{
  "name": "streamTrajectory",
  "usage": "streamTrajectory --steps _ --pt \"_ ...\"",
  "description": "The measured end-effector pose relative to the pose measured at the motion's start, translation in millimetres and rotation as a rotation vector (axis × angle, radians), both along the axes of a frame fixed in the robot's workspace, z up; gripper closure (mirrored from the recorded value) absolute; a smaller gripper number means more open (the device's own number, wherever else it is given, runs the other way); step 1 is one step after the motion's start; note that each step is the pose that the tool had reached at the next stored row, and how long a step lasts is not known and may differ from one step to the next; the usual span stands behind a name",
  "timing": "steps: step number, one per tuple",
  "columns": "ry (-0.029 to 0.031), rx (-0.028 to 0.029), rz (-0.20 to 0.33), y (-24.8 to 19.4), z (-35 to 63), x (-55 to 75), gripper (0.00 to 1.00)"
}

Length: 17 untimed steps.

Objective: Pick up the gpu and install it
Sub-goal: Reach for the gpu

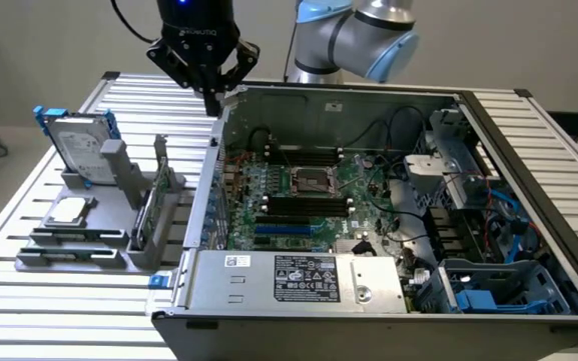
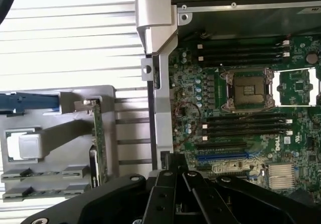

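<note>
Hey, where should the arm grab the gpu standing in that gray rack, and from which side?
Grip the gpu along its upper long edge, coming straight down from above. It stands on edge in the gray holder, so its flat faces are vertical and its lower part sits in the slot. The top edge looks like the freest part, so pinch across the thin thickness.

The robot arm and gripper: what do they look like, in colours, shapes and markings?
The arm is made of rounded silver-grey segments with light blue joint caps. The gripper is black, with angular linked bars, white lettering on its body and a blue light above it. A black cable runs beside it.
</note>
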<state>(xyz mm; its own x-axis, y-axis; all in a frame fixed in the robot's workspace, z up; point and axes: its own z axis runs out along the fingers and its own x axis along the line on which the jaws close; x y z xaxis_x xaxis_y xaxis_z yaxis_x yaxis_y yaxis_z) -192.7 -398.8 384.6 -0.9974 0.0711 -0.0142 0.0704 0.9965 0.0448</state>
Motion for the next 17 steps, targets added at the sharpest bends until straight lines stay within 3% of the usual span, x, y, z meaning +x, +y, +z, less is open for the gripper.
streamTrajectory --steps 8,17 --pt "0.0016 -0.0019 0.000 0.0 -8.8 -36.5 0.89" --pt "0.0043 -0.0117 0.000 0.0 -17.3 -75.2 0.89"
